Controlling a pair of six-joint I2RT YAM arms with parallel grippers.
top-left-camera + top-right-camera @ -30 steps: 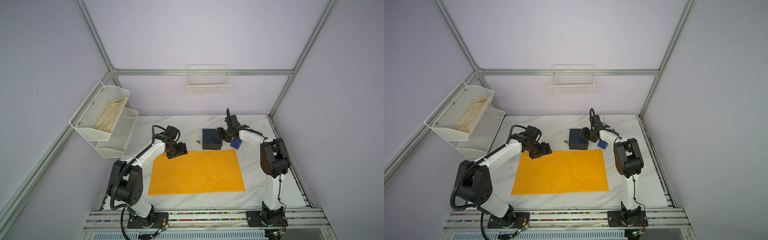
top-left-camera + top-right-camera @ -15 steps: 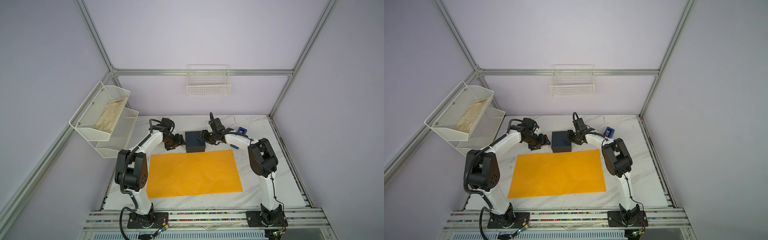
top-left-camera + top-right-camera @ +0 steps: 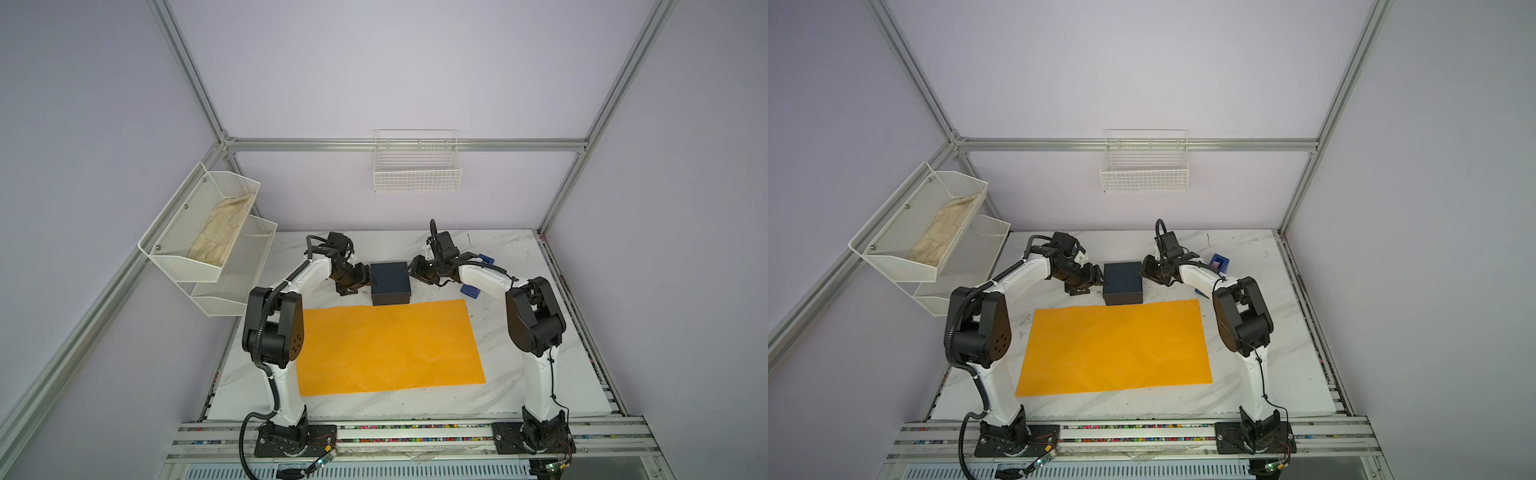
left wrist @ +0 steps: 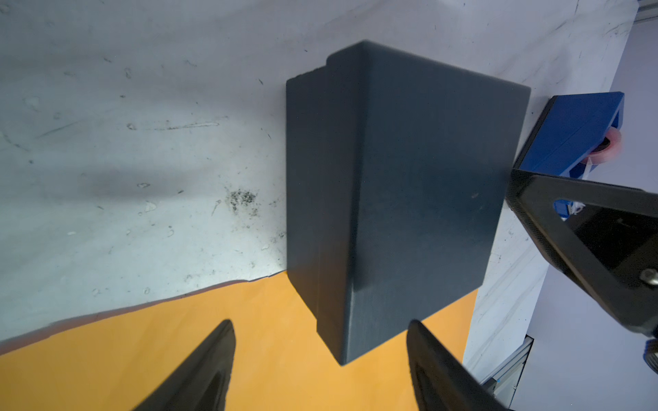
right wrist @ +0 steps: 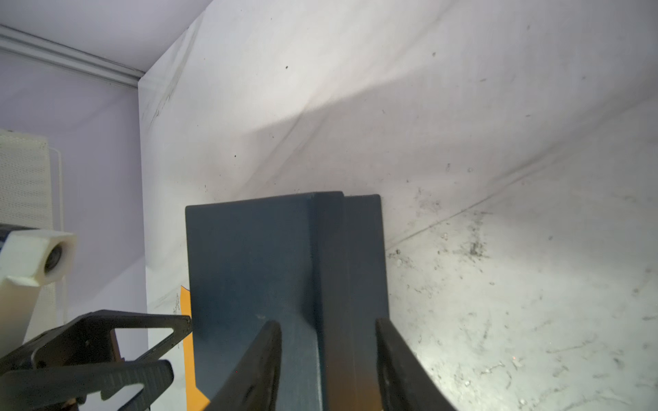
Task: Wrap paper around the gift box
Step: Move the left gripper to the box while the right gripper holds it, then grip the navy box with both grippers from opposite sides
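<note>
Arms bent inward, left gripper (image 4: 319, 323) spread wide, right gripper (image 5: 326, 321) apparently narrower.

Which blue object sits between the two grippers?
The dark navy matte cuboid gift box, flanked by left gripper and right gripper; the bright blue tape dispenser stands beyond the right arm.

Open tabletop (image 3: 399, 245) behind gift box (image 3: 390, 281) — tape dispenser (image 3: 1219, 262) rightward
</note>
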